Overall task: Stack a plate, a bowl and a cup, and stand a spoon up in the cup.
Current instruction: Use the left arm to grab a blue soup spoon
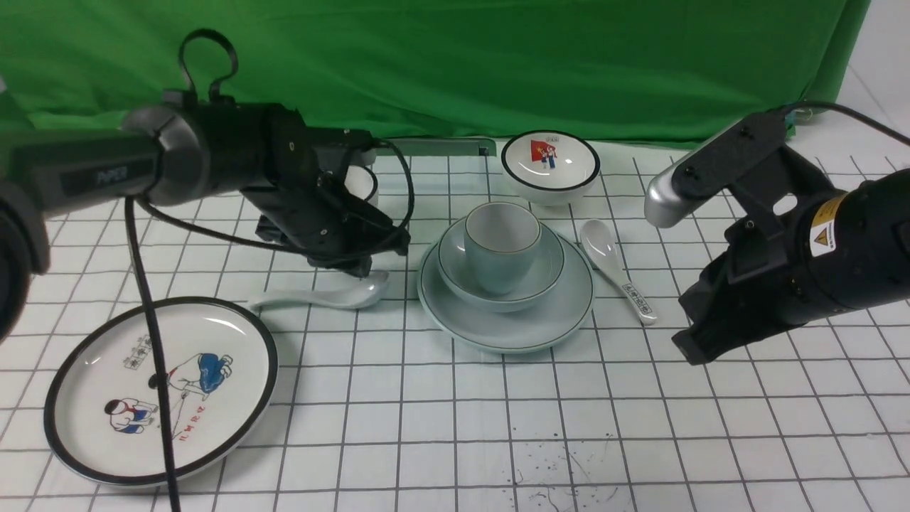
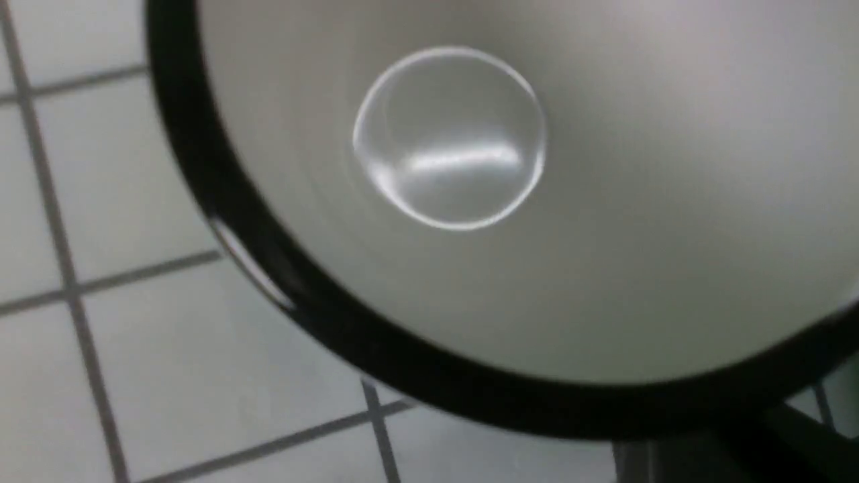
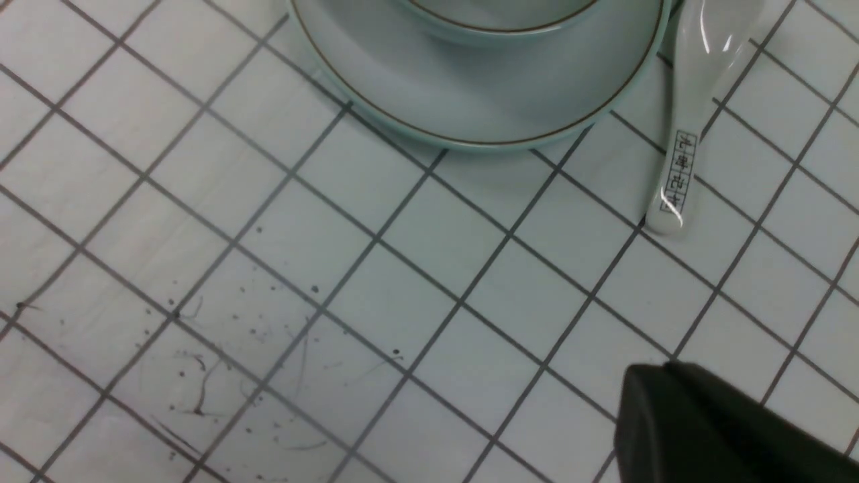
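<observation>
The plate (image 1: 506,316) sits at the middle of the gridded table (image 1: 455,441). The bowl (image 1: 501,284) rests on it, and the cup (image 1: 502,245) stands upright in the bowl, so 3 pieces are stacked. The spoon (image 1: 334,295) lies flat on the table to the left of the plate, near it but apart. Its scoop end points toward the plate and its handle points away.

My left gripper (image 1: 355,264) hangs just above the spoon's scoop end. Its jaws are together, but I cannot tell whether it touches the spoon. Its wrist camera is filled by the white inside of a black-rimmed cup (image 2: 449,141), blurred and seen from above. In the front view that cup stands mostly hidden behind my arm.

My right gripper (image 1: 693,348) hovers over bare table, to the right of the stack and well apart from it. Only 1 dark tip shows in its wrist camera, but it is shut.

A printed spoon (image 3: 681,168) lies just beside the plate on the right. A picture bowl (image 1: 550,165) stands behind the stack, and a cartoon plate (image 1: 160,387) lies at the near left.
</observation>
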`<state>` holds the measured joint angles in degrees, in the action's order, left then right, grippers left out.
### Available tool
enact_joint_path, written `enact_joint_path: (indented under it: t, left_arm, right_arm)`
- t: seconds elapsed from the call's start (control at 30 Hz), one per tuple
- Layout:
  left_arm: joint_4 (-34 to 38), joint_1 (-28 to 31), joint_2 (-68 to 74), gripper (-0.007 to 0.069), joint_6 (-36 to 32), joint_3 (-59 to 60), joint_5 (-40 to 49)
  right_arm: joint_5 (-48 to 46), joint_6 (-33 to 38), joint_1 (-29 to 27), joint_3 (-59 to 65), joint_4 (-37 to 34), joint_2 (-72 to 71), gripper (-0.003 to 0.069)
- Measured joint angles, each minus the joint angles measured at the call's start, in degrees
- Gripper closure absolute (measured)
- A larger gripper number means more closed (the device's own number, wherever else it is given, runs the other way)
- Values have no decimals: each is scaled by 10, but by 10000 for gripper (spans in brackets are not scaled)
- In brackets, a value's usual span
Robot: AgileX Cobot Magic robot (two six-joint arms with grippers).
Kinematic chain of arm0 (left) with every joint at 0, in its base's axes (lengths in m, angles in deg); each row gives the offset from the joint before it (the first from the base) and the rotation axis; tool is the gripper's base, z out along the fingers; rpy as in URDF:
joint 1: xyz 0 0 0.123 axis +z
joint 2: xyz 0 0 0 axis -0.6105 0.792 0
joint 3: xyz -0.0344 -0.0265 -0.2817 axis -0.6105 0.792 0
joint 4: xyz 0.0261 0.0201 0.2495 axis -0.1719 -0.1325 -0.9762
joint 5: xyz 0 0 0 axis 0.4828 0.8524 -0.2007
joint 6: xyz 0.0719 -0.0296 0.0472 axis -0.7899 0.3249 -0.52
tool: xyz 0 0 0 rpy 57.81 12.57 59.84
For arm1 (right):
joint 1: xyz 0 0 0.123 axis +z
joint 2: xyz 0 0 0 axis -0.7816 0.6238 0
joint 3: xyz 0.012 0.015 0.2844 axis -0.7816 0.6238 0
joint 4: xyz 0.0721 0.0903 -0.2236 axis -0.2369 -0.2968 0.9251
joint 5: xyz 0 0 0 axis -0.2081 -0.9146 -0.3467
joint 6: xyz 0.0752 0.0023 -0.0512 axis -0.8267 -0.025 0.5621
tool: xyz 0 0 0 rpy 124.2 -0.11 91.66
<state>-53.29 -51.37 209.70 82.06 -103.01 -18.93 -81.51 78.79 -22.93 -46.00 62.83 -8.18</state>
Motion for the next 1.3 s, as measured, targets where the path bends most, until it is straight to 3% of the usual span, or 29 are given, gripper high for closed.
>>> enact_joint_path:
  t: [0.13, 0.2, 0.3, 0.4, 0.67, 0.8, 0.83, 0.9, 0.97, 1.03, 1.17, 1.3]
  left_arm:
    - [45, 0, 2, 661, -51, -1, 39]
    - [91, 0, 2, 661, -108, -3, 99]
    - [113, 0, 1, 661, -138, -3, 184]
    - [107, 0, -4, 660, -139, -2, 222]
    - [60, 0, -86, 626, -78, -1, 164]
    - [7, 0, -92, 515, -19, -1, 124]
    - [-19, 0, -86, 450, 9, -1, 109]
    - [-37, 0, -79, 389, 28, -1, 97]
    - [-52, 0, -66, 265, 48, -1, 86]
    - [-53, 0, -54, 197, 52, -1, 86]
    - [-53, 0, -32, 160, 48, -1, 87]
    - [-51, 0, -14, 205, 34, -1, 93]
  right_arm:
    - [1, 0, 0, 0, 0, 0, 645]
    - [2, 0, 0, 0, 0, 0, 645]
    - [3, 0, 0, 0, 0, 0, 645]
    - [3, 0, 0, 0, 0, 0, 644]
    - [9, 0, 0, 0, 0, 0, 640]
    - [12, 0, 0, 2, 0, 0, 639]
    - [12, 0, 0, 3, 0, 0, 639]
    - [12, 0, 0, 3, 0, 0, 638]
    - [12, 0, 0, 4, 0, 0, 638]
    - [12, 0, 0, 4, 0, 0, 638]
    - [12, 0, 0, 4, 0, 0, 638]
    - [12, 0, 0, 4, 0, 0, 638]
